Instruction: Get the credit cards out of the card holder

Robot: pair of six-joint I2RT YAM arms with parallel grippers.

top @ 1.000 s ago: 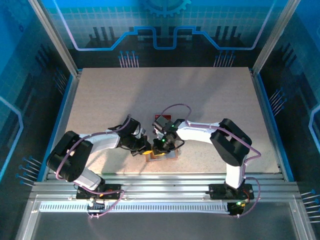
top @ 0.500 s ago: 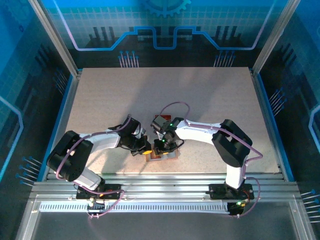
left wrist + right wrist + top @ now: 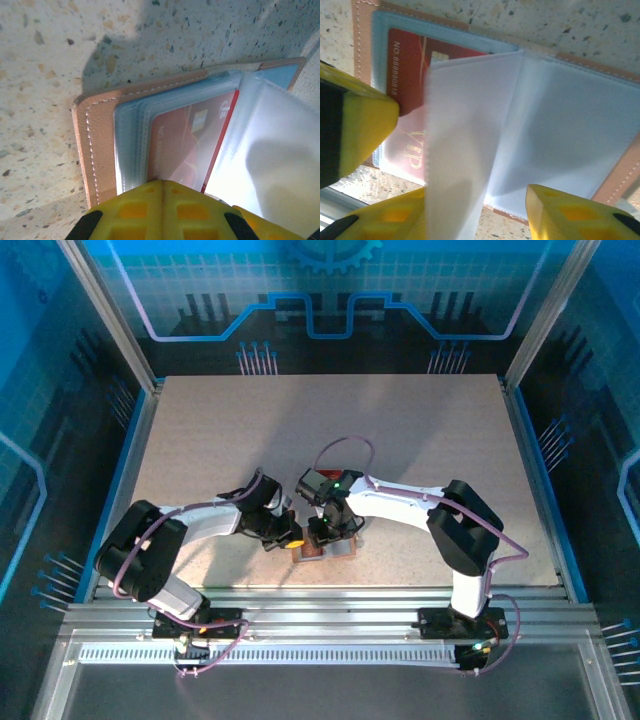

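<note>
Left hand [image 3: 162, 202], shut tight, is pressed onto the card holder [image 3: 95, 142], seemingly to pin it down, while the right hand [image 3: 477, 220] is set half-open astride a raised clear sleeve [image 3: 465, 125].

The worktop [image 3: 420, 430] is evenly lit from above, with a broad soft shadow thrown across its middle, and the blue surround [image 3: 60, 390] is left dim. In the wrist views the clear sleeves [image 3: 560, 115] of the card holder [image 3: 362, 40] are washed out by glare and blurred at close range.
</note>
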